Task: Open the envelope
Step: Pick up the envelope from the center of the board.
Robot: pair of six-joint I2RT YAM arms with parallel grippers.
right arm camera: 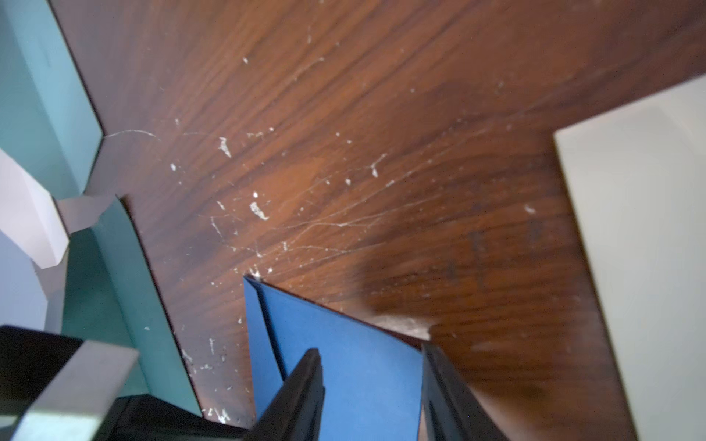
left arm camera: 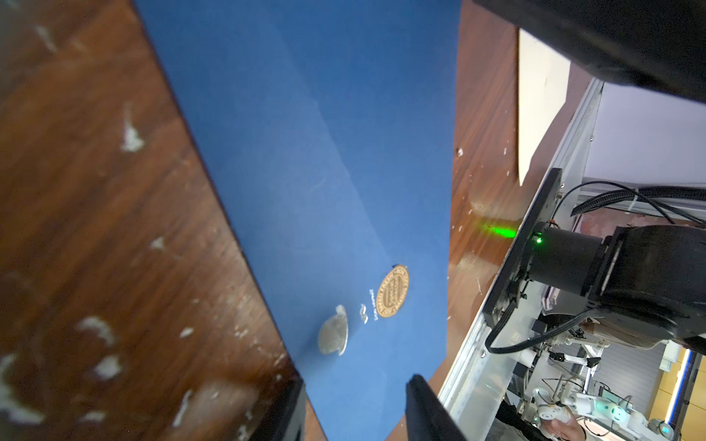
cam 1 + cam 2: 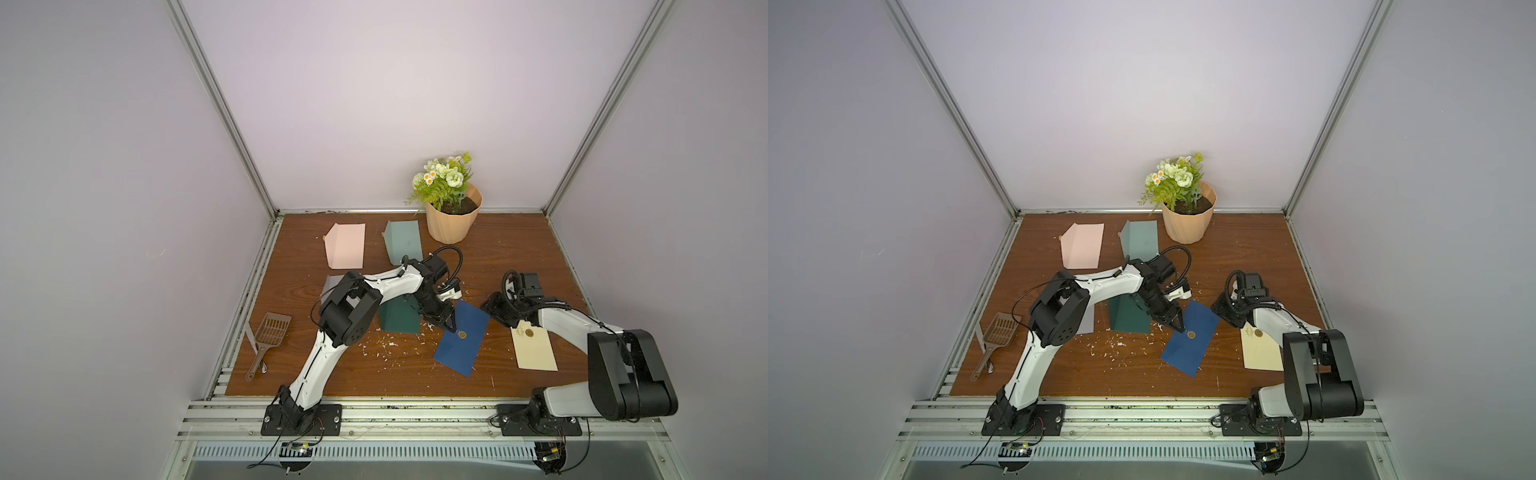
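Envelope in blue paper lies flat on the table, between the two arms and just beside a cream envelope. As far as the pictures show, the task is barely begun. The flap lies down against the body, and the gold seal at its tip sits whole and stuck.

The left end effector hangs right at the seal with its tip pointing down at it. In the left wrist view its jaws stand apart over the blue paper and hold nothing. The right end effector is at the far end of the envelope, also with its jaws apart and the blue sheet showing between them. That view is soft, so I cannot tell whether the fingers press on the paper or only hover above it.

My judgement is that the arms are set for the opening itself, one steadying the far end and one working at the seal. Left to do is getting under the flap's tip, breaking the seal and folding the flap back.
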